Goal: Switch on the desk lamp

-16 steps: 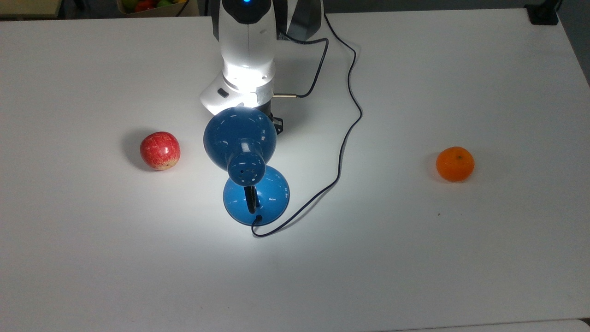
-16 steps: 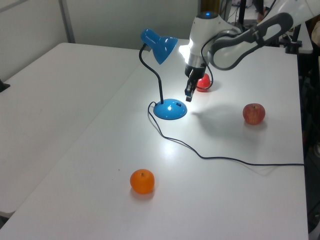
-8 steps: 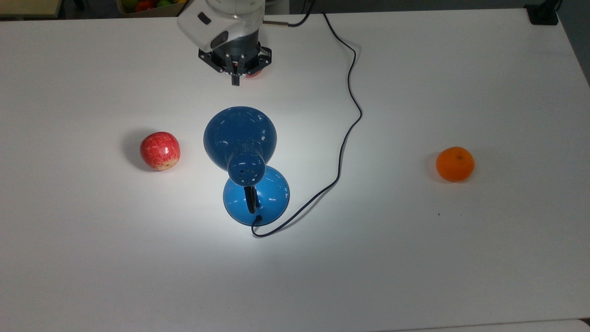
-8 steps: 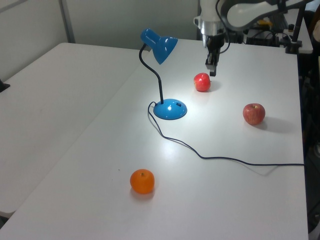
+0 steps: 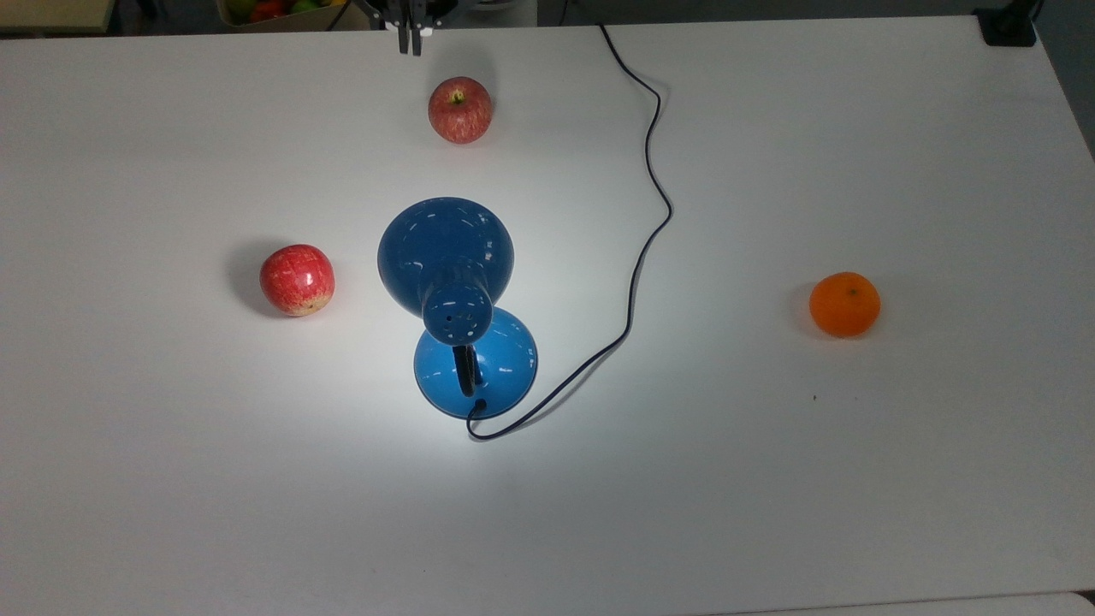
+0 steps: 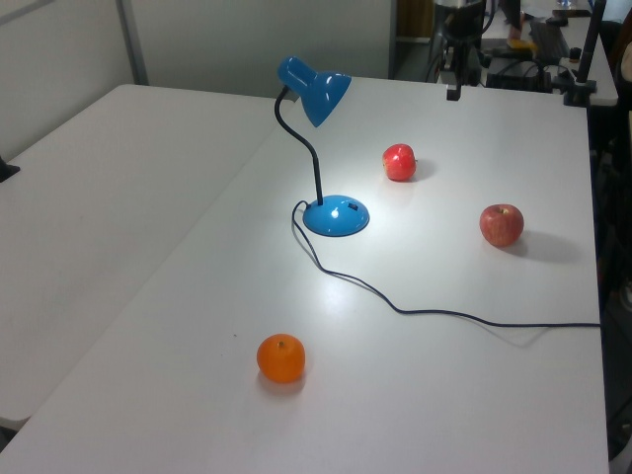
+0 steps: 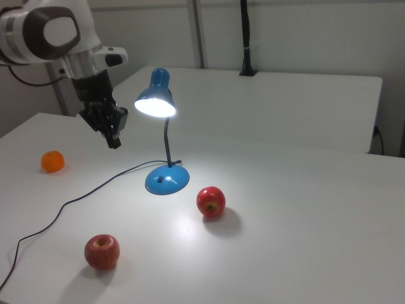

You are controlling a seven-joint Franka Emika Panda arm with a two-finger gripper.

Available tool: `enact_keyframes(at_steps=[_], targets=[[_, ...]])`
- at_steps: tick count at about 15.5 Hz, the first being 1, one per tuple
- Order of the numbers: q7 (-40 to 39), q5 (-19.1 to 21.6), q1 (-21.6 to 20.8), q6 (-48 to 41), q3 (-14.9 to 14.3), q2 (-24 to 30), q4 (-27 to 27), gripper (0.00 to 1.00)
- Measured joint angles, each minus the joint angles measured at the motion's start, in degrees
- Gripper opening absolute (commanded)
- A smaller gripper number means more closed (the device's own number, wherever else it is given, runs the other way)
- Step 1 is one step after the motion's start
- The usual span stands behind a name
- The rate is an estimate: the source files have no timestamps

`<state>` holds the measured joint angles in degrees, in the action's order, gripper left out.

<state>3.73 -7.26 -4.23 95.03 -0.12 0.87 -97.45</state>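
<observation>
With the glossy blue bell-shaded desk lamp [image 7: 164, 133] lit mid-counter [image 5: 855, 479], we judge only retreat remains, so we lift the gripper [image 7: 114, 137], fingers [image 5: 404, 43] nearly together and empty, clear of its thin black cord [image 5: 643, 231].

Glossy blue desk lamp [image 5: 446, 265] with black neck and cord [image 5: 643, 257] on a white tabletop [image 5: 855, 479]; two streaked red apples [image 5: 297, 280] and an orange [image 5: 844, 304] around it.
</observation>
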Motion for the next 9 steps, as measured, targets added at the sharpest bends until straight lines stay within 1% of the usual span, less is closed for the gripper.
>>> enact_keyframes(at_steps=[3,4,9], targets=[[0.0,0.01,0.01,-2.34,0.0,1.02,0.61,0.92],[0.0,0.01,0.04,-2.41,0.0,1.01,0.65,1.0],[0.0,0.0,0.41,-2.42,-0.11,0.97,0.66,1.0]])
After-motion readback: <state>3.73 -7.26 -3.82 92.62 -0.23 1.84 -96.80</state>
